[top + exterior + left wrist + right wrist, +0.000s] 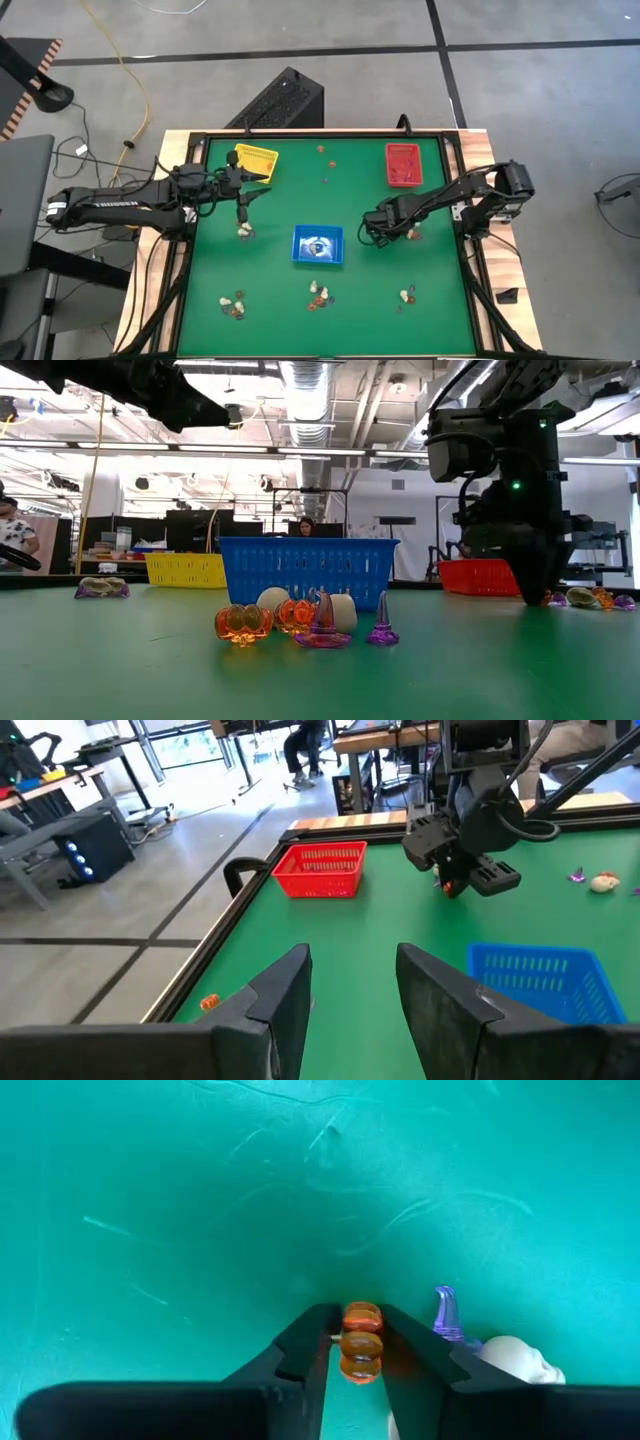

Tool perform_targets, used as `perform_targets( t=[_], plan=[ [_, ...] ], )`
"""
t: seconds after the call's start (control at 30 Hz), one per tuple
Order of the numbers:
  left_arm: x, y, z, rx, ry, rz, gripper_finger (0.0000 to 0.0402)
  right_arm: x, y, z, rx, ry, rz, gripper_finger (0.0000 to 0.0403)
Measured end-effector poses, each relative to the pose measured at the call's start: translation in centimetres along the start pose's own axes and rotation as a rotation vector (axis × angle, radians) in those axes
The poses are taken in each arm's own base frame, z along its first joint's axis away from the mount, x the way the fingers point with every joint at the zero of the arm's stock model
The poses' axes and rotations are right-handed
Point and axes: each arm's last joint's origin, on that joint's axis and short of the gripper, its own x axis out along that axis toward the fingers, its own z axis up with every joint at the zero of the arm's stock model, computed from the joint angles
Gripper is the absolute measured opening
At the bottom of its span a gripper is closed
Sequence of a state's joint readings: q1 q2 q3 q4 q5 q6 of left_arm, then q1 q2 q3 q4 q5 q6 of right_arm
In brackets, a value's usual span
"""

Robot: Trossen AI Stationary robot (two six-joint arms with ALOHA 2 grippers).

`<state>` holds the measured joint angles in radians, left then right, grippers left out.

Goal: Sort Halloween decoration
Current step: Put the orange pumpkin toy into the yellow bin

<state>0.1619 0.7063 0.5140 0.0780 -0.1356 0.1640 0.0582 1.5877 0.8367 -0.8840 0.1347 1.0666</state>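
Your right gripper (352,1348) is down at the bench (280,200), right of the blue tray (318,245), with its fingers (300,1350) straddling an orange pumpkin trinket (361,1342). The fingers sit on either side of the pumpkin and look to be just closing on it; whether they have a firm grasp yet, you cannot tell. A purple piece (445,1312) and a whitish one (515,1358) lie just beside it, which is probably why the fingers come straight down over the pumpkin alone.

Your left gripper (243,200) hovers over the bench's left half, near the yellow tray (254,161), its fingers (285,1005) apart and holding nothing; it seems to be waiting.

The three trays, with the red tray (402,164) at the far right, stand well apart, most likely one for each kind of trinket.

The Halloween decoration is scattered in small clusters: several along the near edge (319,294), one beside the left gripper and a few loose bits near the far edge. Up close they are glossy, translucent orange pumpkins (243,623), purple cone shapes (384,624) and matt whitish lumps (343,611), all tiny against the trays.
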Motion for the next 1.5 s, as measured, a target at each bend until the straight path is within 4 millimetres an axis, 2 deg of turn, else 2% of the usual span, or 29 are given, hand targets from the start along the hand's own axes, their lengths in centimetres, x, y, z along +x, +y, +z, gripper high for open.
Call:
perform_targets(
  t=[0.13, 0.33, 0.53, 0.73, 0.8, 0.9, 1.03, 1.1, 1.3, 1.4, 1.5],
  plan=[
    [0.0, 0.0, 0.0, 0.0, 0.0, 0.0, 0.0139, -0.7, 0.3, 0.3, -0.032, 0.002, 0.001, 0.0088],
    [0.0, 0.0, 0.0, 0.025, 0.002, 0.0, 0.0139, -3.4, 2.5, 1.4, -0.168, -0.095, 0.116, 0.0096],
    [0.0, -0.2, 0.1, 0.078, -0.028, -0.079, 0.0139, -7.4, 5.8, 3.0, -0.371, -0.329, 0.352, 0.0109],
    [0.1, 0.3, -0.3, 0.08, -0.033, -0.053, 0.0139, -11.1, 7.2, 5.9, -0.513, -0.599, 0.502, 0.0092],
    [0.2, 0.6, -1.2, 0.075, -0.038, -0.015, 0.0139, -11.9, 7.3, 7.4, -0.535, -0.714, 0.552, 0.0092],
    [0.1, 1.5, -2.2, 0.047, -0.048, 0.113, 0.0139, -11.7, 7.7, 10.6, -0.556, -0.852, 0.645, 0.0093],
    [-1.9, 3.0, -2.6, -0.03, -0.021, 0.409, 0.0139, -9.0, 8.6, 16.0, -0.522, -0.934, 0.782, 0.0094],
    [-2.9, 3.3, -2.7, -0.052, -0.001, 0.494, 0.0139, -7.8, 9.3, 19.0, -0.512, -0.93, 0.817, 0.0094],
    [-4.3, 3.3, -2.2, -0.056, -0.065, 0.45, 0.0139, -6.3, 10.8, 27.4, -0.446, -0.988, 0.806, 0.0094],
    [-4.5, 3.2, -2.1, -0.039, -0.076, 0.443, 0.0139, -5.3, 11.3, 30.1, -0.429, -0.974, 0.795, 0.0094],
    [-4.5, 3.2, -2.2, -0.015, -0.058, 0.442, 0.0139, -4.6, 12.2, 31.6, -0.418, -0.945, 0.824, 0.0094]
  ],
)
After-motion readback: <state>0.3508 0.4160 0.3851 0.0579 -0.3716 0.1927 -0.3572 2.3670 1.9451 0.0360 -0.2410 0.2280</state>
